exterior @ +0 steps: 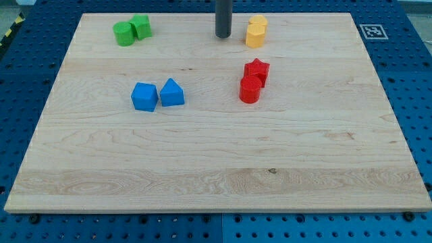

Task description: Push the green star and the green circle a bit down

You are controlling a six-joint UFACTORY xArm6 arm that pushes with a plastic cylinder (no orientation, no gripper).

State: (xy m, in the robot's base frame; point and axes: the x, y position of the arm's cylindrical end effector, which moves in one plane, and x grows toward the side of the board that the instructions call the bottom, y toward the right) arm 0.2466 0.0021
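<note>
The green circle [124,34] and the green star [141,26] sit touching each other near the board's top left corner, the star on the right and slightly higher. My tip [223,36] rests on the board near the top edge, well to the right of both green blocks and just left of the yellow blocks. The rod rises straight up out of the view's top.
Two yellow blocks [256,32] touch each other right of my tip. A red star [257,69] and a red cylinder [250,89] sit below them. A blue block [144,96] and a blue triangular block [172,92] lie at middle left. The wooden board [216,169] sits on a blue pegboard.
</note>
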